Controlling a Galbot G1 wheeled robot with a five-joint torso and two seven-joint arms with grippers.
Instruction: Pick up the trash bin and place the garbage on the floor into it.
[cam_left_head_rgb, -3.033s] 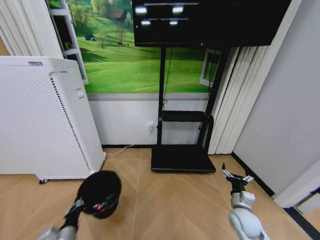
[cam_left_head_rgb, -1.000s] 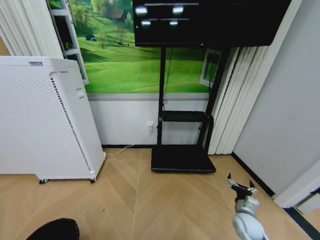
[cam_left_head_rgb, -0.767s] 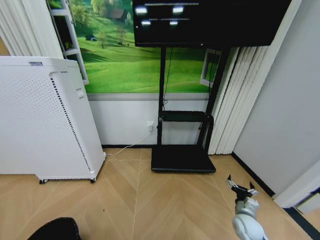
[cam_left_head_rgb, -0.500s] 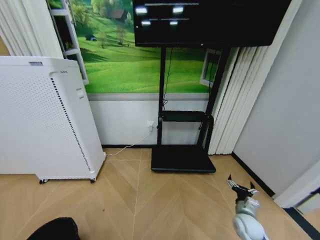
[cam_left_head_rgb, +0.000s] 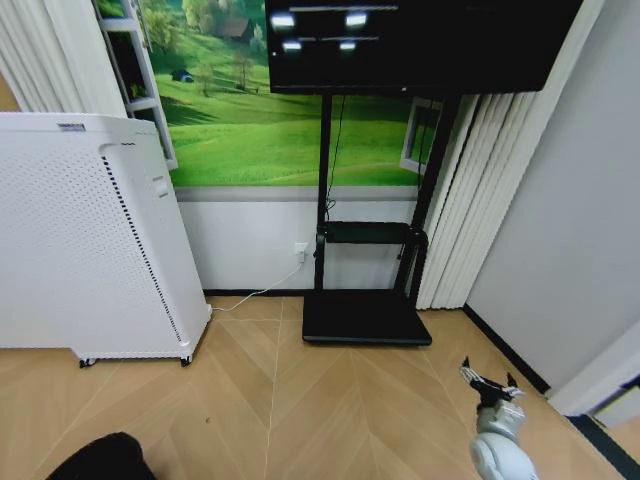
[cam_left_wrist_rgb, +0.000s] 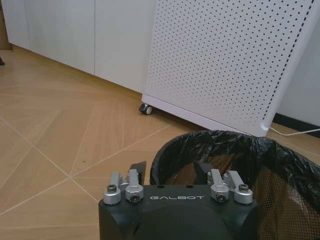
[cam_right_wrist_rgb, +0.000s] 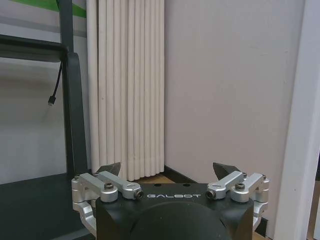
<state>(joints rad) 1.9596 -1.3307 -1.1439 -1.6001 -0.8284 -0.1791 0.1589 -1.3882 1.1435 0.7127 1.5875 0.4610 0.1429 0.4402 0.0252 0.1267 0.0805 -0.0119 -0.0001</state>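
Left claw (cam_left_wrist_rgb: 170, 172) opening at trash bin (cam_left_wrist_rgb: 235, 150) rim (black liner inside); right claw (cam_right_wrist_rgb: 170, 172) spread, empty.

Bare floor (cam_left_head_rgb: 300, 400) mid-room; white cabinet (cam_left_head_rgb: 80, 240) left, TV stand (cam_left_head_rgb: 365, 318) ahead.

An office or showroom corner: herringbone wood floor (cam_left_head_rgb: 300, 400), screen stand (cam_left_head_rgb: 365, 250), white perforated cabinet (cam_left_head_rgb: 85, 240), landscape mural (cam_left_head_rgb: 250, 110)

A white perforated cabinet (cam_left_head_rgb: 85, 235) stands on wheels left of a black TV stand (cam_left_head_rgb: 366, 300); pleated curtain (cam_left_head_rgb: 480, 200) beside it.
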